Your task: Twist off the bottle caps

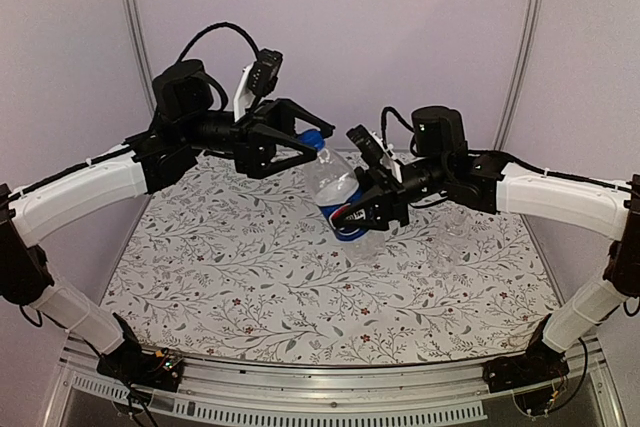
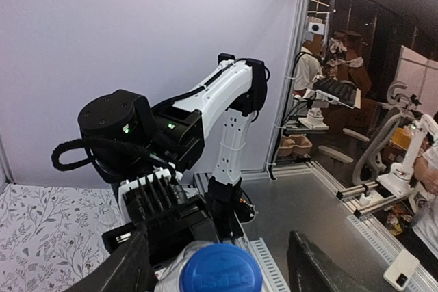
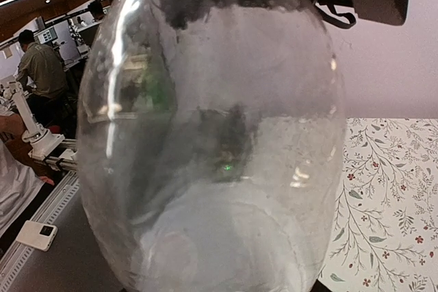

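Both arms bend inward, elbows out, wrists level, meeting mid-air. The left arm (image 1: 80,187) holds its claw (image 1: 312,144) spread wide; the right arm (image 1: 560,192) keeps its claw (image 1: 348,187) pinched in a grip.

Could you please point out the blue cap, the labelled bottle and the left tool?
blue cap (image 2: 220,268): left wrist view, on its top face.
labelled bottle (image 1: 328,181): top external view, on its clear shoulder.
left tool (image 1: 322,141): top external view, midway between fingertips, astride the cap.

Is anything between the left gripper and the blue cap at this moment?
Nothing visible. The open left gripper flanks the blue cap with gaps on both sides, while the right gripper holds the Pepsi bottle tilted toward it.
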You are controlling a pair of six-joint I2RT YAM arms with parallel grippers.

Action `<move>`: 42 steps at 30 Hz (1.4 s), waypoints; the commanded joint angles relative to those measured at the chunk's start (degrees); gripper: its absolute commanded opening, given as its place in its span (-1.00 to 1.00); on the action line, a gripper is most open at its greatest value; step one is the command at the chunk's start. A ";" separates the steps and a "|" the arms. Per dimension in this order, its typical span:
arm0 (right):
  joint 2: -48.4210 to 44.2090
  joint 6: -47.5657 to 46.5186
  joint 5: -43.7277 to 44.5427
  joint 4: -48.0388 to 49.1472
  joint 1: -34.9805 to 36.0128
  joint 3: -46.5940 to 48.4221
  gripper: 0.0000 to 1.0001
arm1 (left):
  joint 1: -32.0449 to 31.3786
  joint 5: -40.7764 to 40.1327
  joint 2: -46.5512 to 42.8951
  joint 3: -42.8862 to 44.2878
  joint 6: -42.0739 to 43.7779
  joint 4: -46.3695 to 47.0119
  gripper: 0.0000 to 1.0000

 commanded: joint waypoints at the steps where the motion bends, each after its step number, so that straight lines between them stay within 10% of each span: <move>1: 1.00 0.68 -2.29 0.94 -0.29 1.38 -0.16 | 0.53 3.49 0.73 1.16 -2.19 5.17 0.29; 24: 1.90 1.24 5.07 -0.03 -0.36 1.89 -0.19 | 0.77 -1.71 0.99 1.12 -0.54 0.87 -0.77; 27: 1.41 1.71 11.45 -0.47 -0.68 1.91 -0.20 | 0.77 -7.75 -0.21 0.78 -0.13 -1.55 -1.00; 36: 1.21 0.68 32.24 -4.87 -1.00 4.54 -0.20 | -4.18 -50.97 -3.50 0.49 -10.39 -10.80 -0.98; 42: 2.23 1.57 38.05 -4.83 -0.97 5.17 -0.20 | -8.09 -64.71 -2.35 2.16 -11.11 -13.28 -0.85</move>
